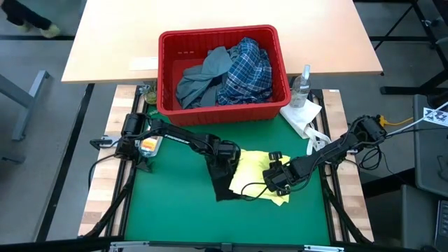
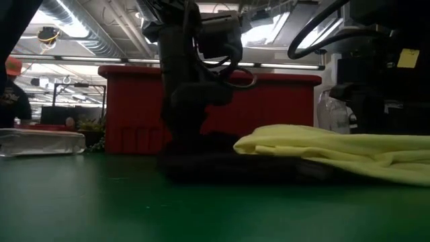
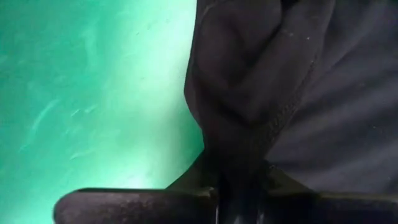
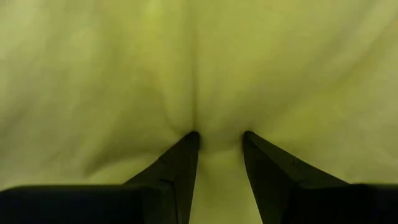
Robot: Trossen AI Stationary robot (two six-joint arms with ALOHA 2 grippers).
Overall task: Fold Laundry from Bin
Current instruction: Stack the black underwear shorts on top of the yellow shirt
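Observation:
A dark navy garment [image 1: 225, 185] lies flat on the green mat, and a small yellow garment [image 1: 252, 168] rests partly on its right part. My left gripper [image 1: 225, 159] points down at the navy garment's far left part and is shut on it. My right gripper [image 1: 277, 180] points down onto the yellow garment's right part, its fingers a little apart with yellow cloth between them. The red bin [image 1: 213, 112] stands behind the mat and holds a grey-blue garment [image 1: 203, 78] and a plaid shirt [image 1: 246, 70]. In the low view the yellow garment [image 2: 336, 144] lies on the navy one [image 2: 235, 165]. My left gripper pinches a raised fold of the navy cloth [image 3: 239, 143] between its two fingers, near the garment's edge by the bare mat. The fingers come from above, pointing down. The rest of the garment lies on the mat. My right gripper has its fingertips [image 4: 186, 149] down in the yellow cloth from above. A small pucker of cloth [image 4: 217, 134] stands between them; one layer or several, I cannot tell. The garment lies on the mat, slack.
A clear bottle [image 1: 302, 85] and a white paper towel [image 1: 302, 115] stand right of the bin. Bare green mat [image 1: 168, 203] lies to the left of and in front of the garments. A wooden table [image 1: 112, 35] stretches behind the bin.

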